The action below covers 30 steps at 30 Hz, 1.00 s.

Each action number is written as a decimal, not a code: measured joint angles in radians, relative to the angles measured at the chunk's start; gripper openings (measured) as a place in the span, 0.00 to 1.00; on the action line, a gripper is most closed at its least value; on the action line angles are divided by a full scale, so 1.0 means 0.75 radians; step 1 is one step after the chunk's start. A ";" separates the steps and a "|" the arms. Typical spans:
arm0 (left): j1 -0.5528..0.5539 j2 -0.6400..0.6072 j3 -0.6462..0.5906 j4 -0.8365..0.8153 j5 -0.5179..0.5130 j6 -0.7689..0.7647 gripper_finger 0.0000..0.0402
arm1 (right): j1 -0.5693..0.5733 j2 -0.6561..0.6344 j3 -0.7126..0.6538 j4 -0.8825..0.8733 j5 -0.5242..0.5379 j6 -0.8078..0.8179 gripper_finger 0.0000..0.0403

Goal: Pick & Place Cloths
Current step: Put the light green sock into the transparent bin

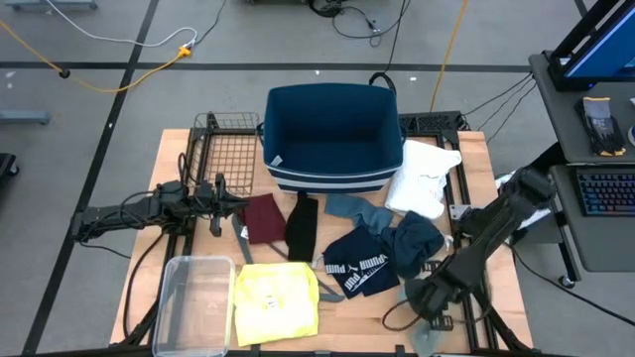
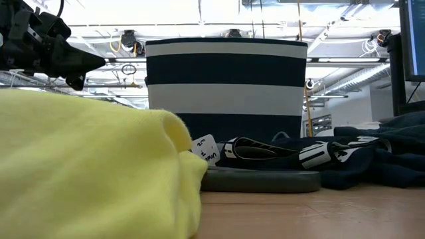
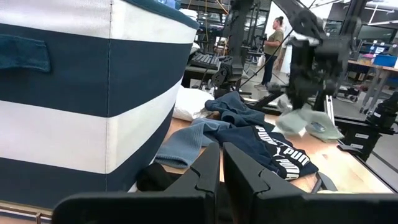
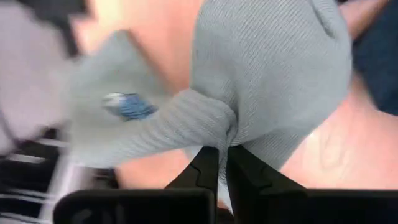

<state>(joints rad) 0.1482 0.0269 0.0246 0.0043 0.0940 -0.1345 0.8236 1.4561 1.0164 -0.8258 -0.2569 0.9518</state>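
Right pincer point(image 4: 222, 155) clenched on a pale grey-blue cloth point(image 4: 261, 81), lifted above the tabletop point(image 1: 496, 268) edge, with the navy lettered cloth point(image 1: 359, 270) just beside it. Left pincer point(image 3: 221, 163) pressed together, empty, near the striped bin point(image 1: 332, 139).

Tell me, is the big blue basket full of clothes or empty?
Empty, as far as the overhead view shows. The navy-and-white striped basket shows only its bare blue floor inside, while the yellow T-shirt and navy lettered fabric lie outside on the table.

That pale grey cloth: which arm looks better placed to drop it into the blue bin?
The right. Its gripper already pinches the pale grey cloth. The left gripper waits empty beside the bin.
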 joint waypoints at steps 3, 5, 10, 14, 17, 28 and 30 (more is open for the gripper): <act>0.000 0.000 0.000 0.007 0.000 -0.002 0.05 | -0.034 -0.154 0.005 0.129 0.041 0.132 0.01; 0.000 0.000 0.000 0.039 0.001 -0.015 0.05 | -0.057 -0.244 0.005 0.219 0.114 0.195 0.01; 0.000 0.000 0.000 0.194 0.002 -0.131 0.05 | -0.131 -0.395 0.006 0.459 0.407 0.220 0.01; 0.000 -0.001 0.000 0.378 0.004 -0.228 0.05 | -0.222 -0.427 0.006 0.691 0.585 0.078 0.01; 0.000 0.000 0.000 0.515 0.008 -0.279 0.05 | -0.313 -0.418 0.006 0.899 0.593 -0.087 0.01; -0.001 0.000 0.000 0.860 0.119 -0.388 0.05 | -0.636 -0.289 0.007 1.420 0.356 -0.539 0.01; -0.001 0.000 0.000 0.913 0.119 -0.387 0.05 | -0.685 -0.262 0.007 1.478 0.311 -0.581 0.01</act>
<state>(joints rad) 0.1478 0.0269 0.0246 0.6888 0.1833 -0.4250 0.3097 1.2594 1.0214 0.2828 -0.0237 0.5159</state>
